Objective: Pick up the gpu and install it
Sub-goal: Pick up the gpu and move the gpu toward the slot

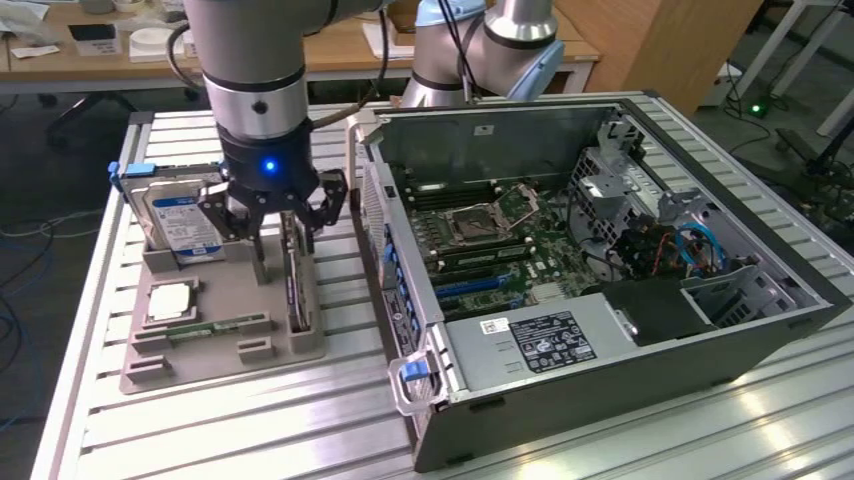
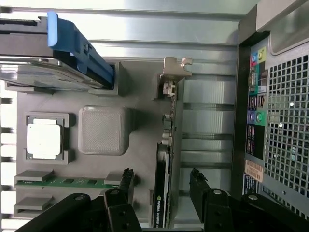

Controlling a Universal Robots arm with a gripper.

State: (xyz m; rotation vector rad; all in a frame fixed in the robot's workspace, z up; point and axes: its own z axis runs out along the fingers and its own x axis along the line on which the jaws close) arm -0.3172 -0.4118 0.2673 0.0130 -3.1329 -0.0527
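**Operator:** Report the tool state.

**Me:** My black two-finger gripper (image 1: 274,238) (image 2: 161,178) is open. One finger stands on each side of the gpu (image 1: 296,290) (image 2: 161,199), a thin dark circuit board with a pale metal end bracket. Neither finger touches it.

**Operator:** Card location?

**Me:** It stands on edge in the grey moulded tray (image 1: 200,355) (image 2: 104,130), between the silver hard drive (image 1: 180,215) and the open black computer case (image 1: 601,345) (image 2: 285,121).

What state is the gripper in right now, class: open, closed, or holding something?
Gripper: open, one finger on each side of the upright gpu, not gripping it.
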